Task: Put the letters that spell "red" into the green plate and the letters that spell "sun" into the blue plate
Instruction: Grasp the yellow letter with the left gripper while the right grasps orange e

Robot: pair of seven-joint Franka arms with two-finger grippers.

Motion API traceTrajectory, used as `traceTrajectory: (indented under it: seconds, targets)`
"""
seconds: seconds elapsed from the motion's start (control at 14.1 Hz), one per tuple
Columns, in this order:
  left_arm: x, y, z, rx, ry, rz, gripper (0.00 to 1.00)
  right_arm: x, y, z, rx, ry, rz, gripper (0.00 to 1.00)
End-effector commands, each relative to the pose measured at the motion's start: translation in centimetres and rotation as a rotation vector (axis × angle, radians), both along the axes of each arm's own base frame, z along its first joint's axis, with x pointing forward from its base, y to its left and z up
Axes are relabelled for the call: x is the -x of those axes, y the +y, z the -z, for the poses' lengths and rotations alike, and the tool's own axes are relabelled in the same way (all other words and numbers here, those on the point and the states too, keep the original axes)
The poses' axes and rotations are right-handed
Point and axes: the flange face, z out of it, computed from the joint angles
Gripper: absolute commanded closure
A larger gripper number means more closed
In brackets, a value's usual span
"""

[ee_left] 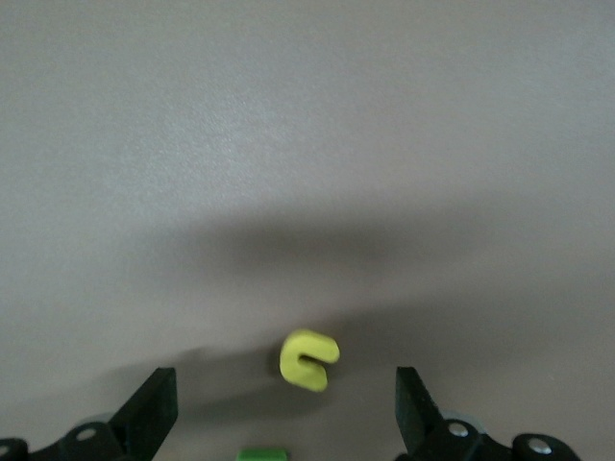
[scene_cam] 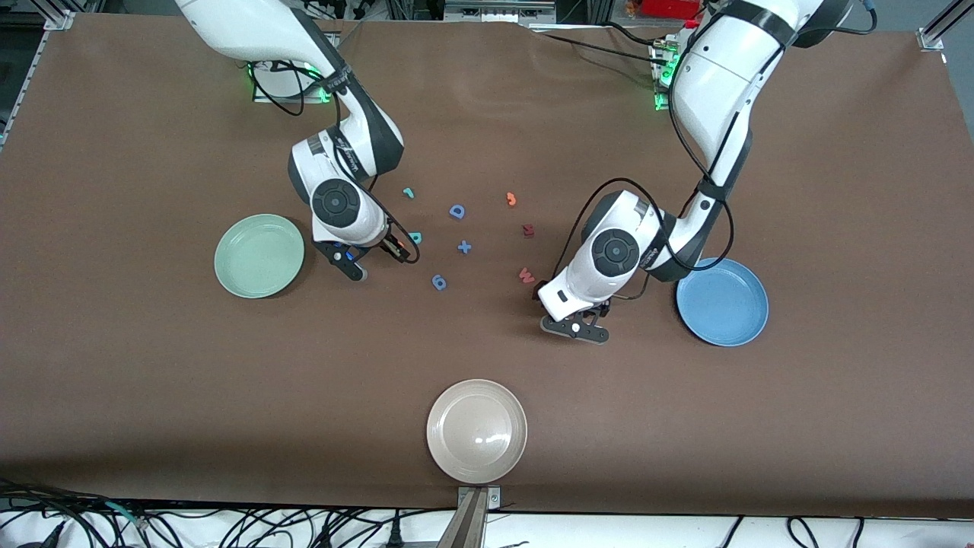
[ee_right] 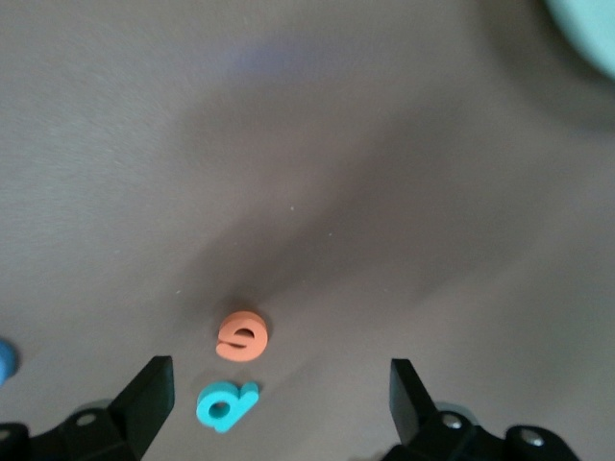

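Front view, read across from the right arm's end of the table: pictured first the green plate [scene_cam: 259,255], with no letters in it. Just beside it, poised low over the table, the right gripper [scene_cam: 373,259], jaws spread wide and holding nothing, wrist bent steeply down from an arm reaching out from its base. Framed between its fingers in the right wrist view, an orange e [ee_right: 241,336] and a teal d [ee_right: 226,405], lying flat and almost touching. Spotted farther from the camera, the small teal r [scene_cam: 409,192]. Scattered mid-table and best ignored: a blue D [scene_cam: 457,211], a blue plus sign [scene_cam: 464,246], a red W [scene_cam: 526,275].

Then the left gripper [scene_cam: 574,329], likewise gaping and empty, elbow folded and wrist tipped down over a yellow u [ee_left: 308,360] lying flat between its fingers. A green scrap [ee_left: 261,454] glimpsed at the frame's edge, too cropped to name. Last, the blue plate [scene_cam: 721,301], also without letters.

Judged light, thin and soft, these foam letters; probably best pinched gently across the outer edges, fingertips brought right down to the cloth.
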Motion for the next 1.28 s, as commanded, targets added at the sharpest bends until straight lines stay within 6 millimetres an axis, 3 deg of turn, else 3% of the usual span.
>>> traceTrajectory:
  seconds: [0.0,0.14,0.21,0.43,0.64,0.92,1.21]
  targets:
    - [0.0,0.1,1.1,-0.007,-0.025,0.003,0.00,-0.2,0.1,2.0,-0.047,0.010,0.081,0.00]
    - [0.0,0.2,1.6,-0.008,-0.025,0.002,0.02,-0.3,0.1,2.3,-0.053,0.012,0.089,0.01]
    - [0.0,0.2,1.6,-0.005,-0.029,0.002,0.14,-0.2,0.2,2.4,-0.051,0.013,0.086,0.01]
    - [0.5,0.0,2.1,-0.010,-0.019,0.003,0.67,-0.1,0.2,3.1,-0.049,0.018,0.089,0.01]
    - [0.5,-0.2,2.0,-0.009,-0.020,0.006,0.99,0.1,0.5,3.2,-0.048,0.019,0.083,0.05]
    - [-0.1,0.1,0.9,-0.005,-0.030,0.000,1.00,0.0,0.6,3.9,-0.063,0.015,0.104,0.05]
    - [-2.4,3.2,-3.1,-0.024,-0.026,-0.033,1.00,0.1,0.7,4.0,-0.064,0.017,0.102,0.30]
